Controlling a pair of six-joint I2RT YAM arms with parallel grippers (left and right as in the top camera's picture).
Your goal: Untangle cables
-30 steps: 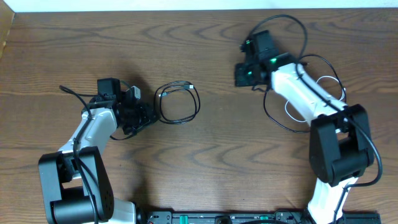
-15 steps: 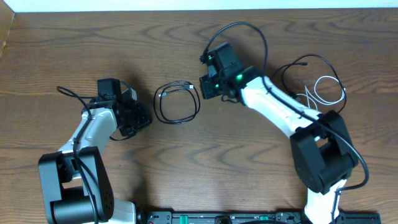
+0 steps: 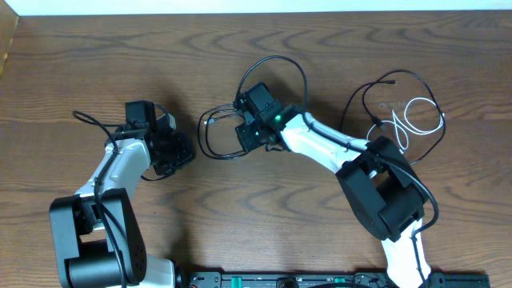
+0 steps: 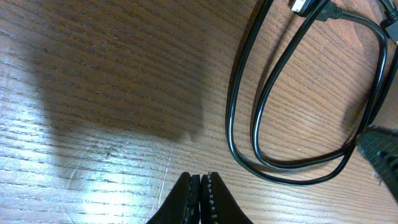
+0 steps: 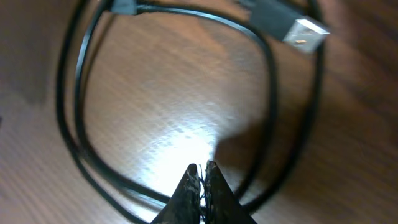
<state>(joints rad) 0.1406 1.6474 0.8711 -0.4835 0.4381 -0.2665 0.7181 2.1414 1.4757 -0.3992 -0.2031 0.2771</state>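
A black cable point(image 3: 222, 134) with a silver USB plug lies coiled at the table's middle. My right gripper point(image 3: 241, 136) is shut and empty, its tips over the coil's right side. In the right wrist view the tips point(image 5: 202, 169) sit inside the loops point(image 5: 74, 124), with the plug point(image 5: 300, 32) beyond them. My left gripper point(image 3: 186, 152) is shut and empty just left of the coil. In the left wrist view its tips point(image 4: 200, 182) are short of the coil point(image 4: 245, 124). A white cable point(image 3: 418, 118) lies looped at the far right.
A thin black cord point(image 3: 389, 81) with a small plug end loops around the white cable at the far right, partly under the right arm point(image 3: 320, 144). The arms' own thicker black cables arch above each wrist. The table's far edge meets a white wall.
My right arm has swung left from the far right side to the black coil, uncovering the white cable and thin black cord. The left arm has barely moved.
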